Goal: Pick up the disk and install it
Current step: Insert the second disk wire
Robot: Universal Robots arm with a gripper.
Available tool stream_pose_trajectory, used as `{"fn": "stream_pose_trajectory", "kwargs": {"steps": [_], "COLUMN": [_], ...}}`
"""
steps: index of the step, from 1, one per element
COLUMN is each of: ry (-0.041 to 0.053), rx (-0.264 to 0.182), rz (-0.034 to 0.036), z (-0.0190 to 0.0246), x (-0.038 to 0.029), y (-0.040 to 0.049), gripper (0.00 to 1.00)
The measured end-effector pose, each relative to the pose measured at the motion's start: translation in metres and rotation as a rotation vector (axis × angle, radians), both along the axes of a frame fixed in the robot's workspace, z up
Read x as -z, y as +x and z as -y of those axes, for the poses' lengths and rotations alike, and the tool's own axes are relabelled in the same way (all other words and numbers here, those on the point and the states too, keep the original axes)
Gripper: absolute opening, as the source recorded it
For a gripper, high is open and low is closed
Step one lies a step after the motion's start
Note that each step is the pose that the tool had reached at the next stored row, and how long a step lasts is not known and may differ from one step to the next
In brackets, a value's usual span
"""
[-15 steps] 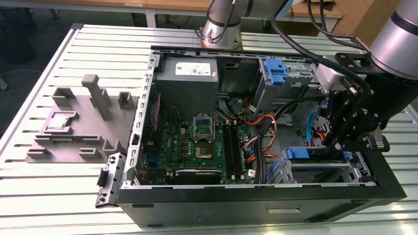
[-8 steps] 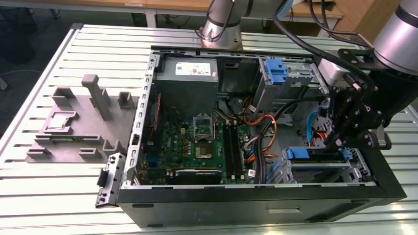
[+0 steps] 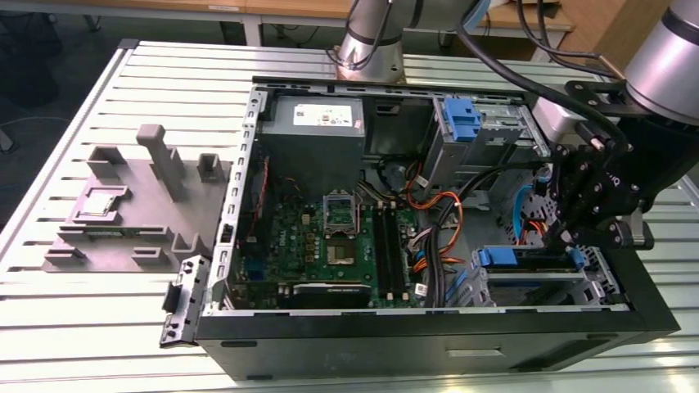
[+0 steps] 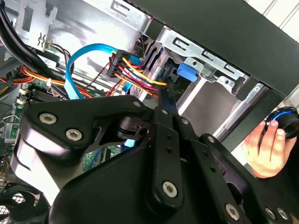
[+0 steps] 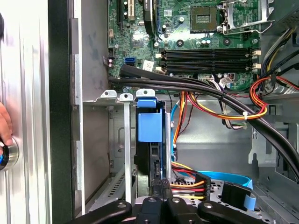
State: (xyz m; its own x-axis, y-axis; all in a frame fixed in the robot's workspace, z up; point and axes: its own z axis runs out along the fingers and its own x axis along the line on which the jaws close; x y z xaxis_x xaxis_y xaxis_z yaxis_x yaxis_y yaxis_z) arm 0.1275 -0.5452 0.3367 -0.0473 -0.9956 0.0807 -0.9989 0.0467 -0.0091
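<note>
The disk point(image 3: 513, 258) stands on edge in the grey drive bay point(image 3: 541, 288) at the case's near corner, on the exterior view's right. Its blue carrier tab point(image 5: 149, 125) faces the bay's inner end in the first wrist view, and the same tab point(image 4: 186, 72) shows in the second wrist view. My gripper point(image 3: 559, 237) hangs over the disk's outer end, beside the red-yellow power cables. Its tips point(image 5: 160, 189) are pinched together on the carrier's edge. The black linkage hides the contact in the second wrist view.
A blue bracket point(image 3: 464, 119) sits on the upper bay beside the grey power supply point(image 3: 317, 119). Thick black cables point(image 5: 210, 88) cross above the motherboard, and a blue data cable point(image 4: 74, 65) lies by the drive bay. A grey fixture point(image 3: 137, 205) lies left of the case. A person's hand point(image 4: 261, 144) rests outside it.
</note>
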Motion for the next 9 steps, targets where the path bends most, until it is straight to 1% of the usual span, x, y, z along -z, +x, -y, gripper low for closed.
{"fn": "stream_pose_trajectory", "kwargs": {"steps": [9], "ry": [0.0000], "rx": [0.000], "rz": [0.0000], "z": [0.0000], "x": [-0.0003], "y": [-0.0001], "gripper": [0.10]}}
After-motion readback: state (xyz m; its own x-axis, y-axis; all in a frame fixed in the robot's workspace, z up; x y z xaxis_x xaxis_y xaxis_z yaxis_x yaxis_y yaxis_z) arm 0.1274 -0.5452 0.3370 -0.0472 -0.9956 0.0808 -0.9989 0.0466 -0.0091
